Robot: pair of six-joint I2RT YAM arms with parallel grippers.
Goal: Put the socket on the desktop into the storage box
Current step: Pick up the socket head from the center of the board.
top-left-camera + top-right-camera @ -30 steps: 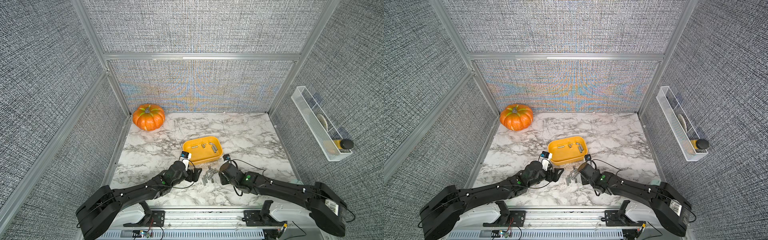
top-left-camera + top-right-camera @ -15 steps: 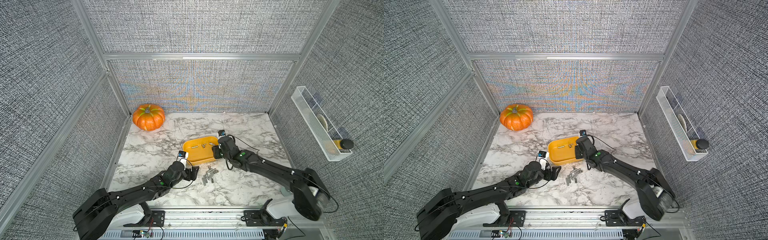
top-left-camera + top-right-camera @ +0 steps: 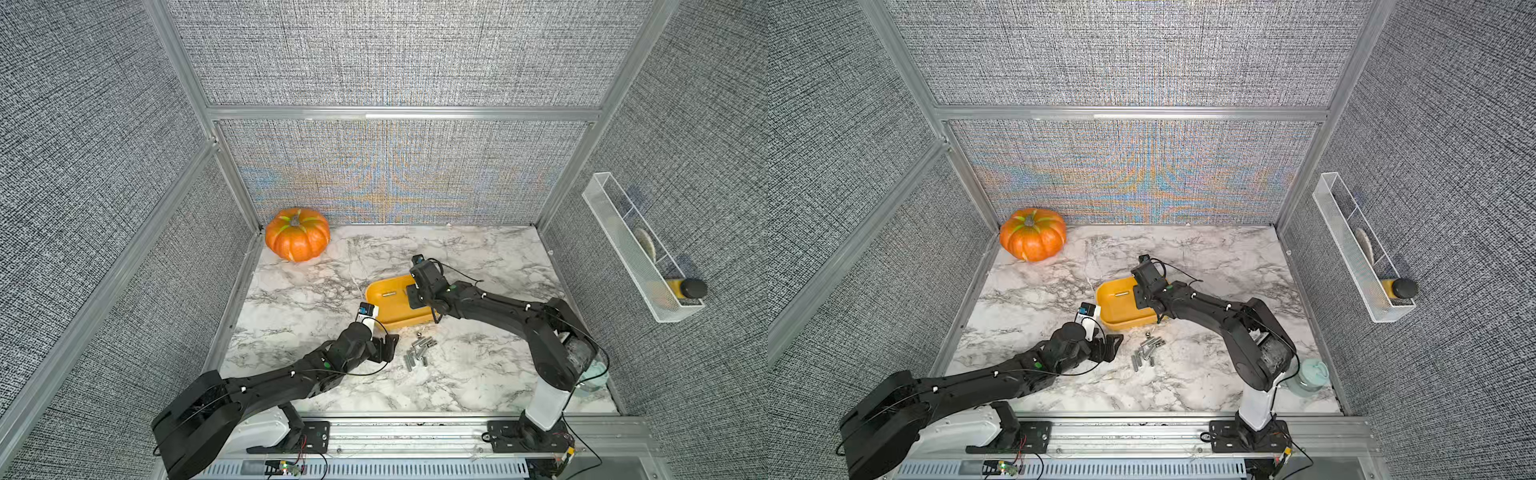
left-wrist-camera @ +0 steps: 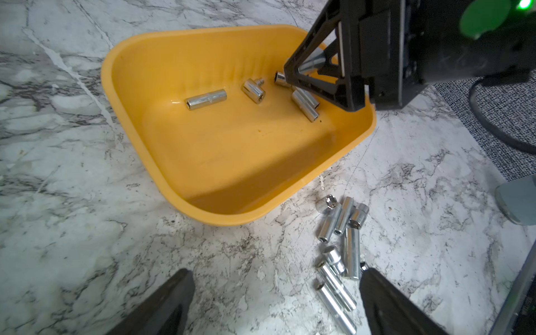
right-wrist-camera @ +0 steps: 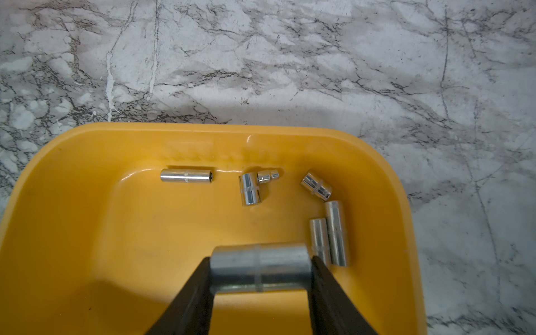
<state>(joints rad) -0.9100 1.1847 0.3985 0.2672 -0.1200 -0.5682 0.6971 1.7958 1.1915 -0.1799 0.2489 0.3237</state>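
The white marble counter [image 3: 478, 257] fills the floor of a grey fabric-walled booth. Two black arms reach across it from the near rail: the left arm [image 3: 266, 386] lies low toward the middle, and the right arm [image 3: 519, 316] bends in from the other side. A long white wire basket [image 3: 623, 249] hangs on the right wall, and an orange pumpkin [image 3: 297, 235] sits in the far left corner. The yellow-orange storage box [image 3: 390, 311] rests near the counter's centre. The right claw [image 5: 261, 261] hangs over the inside of the box, its fingers pressed against both ends of a silver socket [image 5: 275, 269] that it holds crosswise above the box floor. The left claw [image 4: 275, 304] is spread wide and empty, low over the counter just in front of the box. A cluster of loose sockets [image 4: 339, 246] lies on the marble just beside the box's near edge, next to one left finger. Six smaller silver pieces [image 5: 185, 176] lie inside the box along its far side.
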